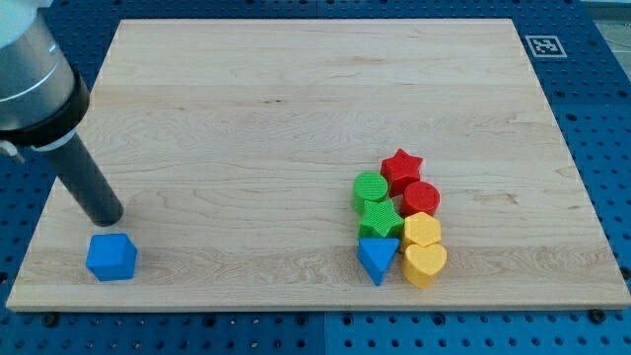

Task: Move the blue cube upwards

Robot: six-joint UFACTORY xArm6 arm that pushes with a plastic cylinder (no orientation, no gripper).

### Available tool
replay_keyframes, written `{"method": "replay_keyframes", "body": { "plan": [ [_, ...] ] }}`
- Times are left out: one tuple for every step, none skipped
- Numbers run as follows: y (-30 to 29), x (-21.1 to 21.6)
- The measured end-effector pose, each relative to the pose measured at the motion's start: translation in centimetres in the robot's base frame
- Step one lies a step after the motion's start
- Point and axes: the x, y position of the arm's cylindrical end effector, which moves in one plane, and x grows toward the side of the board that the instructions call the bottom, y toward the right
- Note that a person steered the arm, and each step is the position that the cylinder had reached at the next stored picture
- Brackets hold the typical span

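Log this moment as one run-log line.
task: blue cube up | my tip: just above blue cube, view's bottom-left, contact unclear | other blocks: clustered at view's lower right | board

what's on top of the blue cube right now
Nothing rests on the blue cube; its top faces show bare. My tip sits just above it in the view. Its underside against the board is hidden.

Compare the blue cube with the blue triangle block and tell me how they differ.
The blue cube is blocky and faceted; the blue triangle tapers to a point toward the view's bottom. The blue cube sits alone near the board's bottom left, just below my tip; the blue triangle is packed against the green star and yellow heart in the cluster at right. Both are the same blue.
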Motion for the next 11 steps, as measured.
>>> {"method": "replay_keyframes", "body": {
  "plan": [
    [-1.9, 2.5],
    [-3.5, 5.0],
    [-3.3, 7.7],
    [-2.0, 8.3],
    [-0.8, 8.3],
    [2.0, 8.3],
    [2.8, 8.3],
    [1.6, 8.2],
    [1.0, 7.1],
    [2.1, 5.7],
    [2.1, 3.8]
  ]
}}
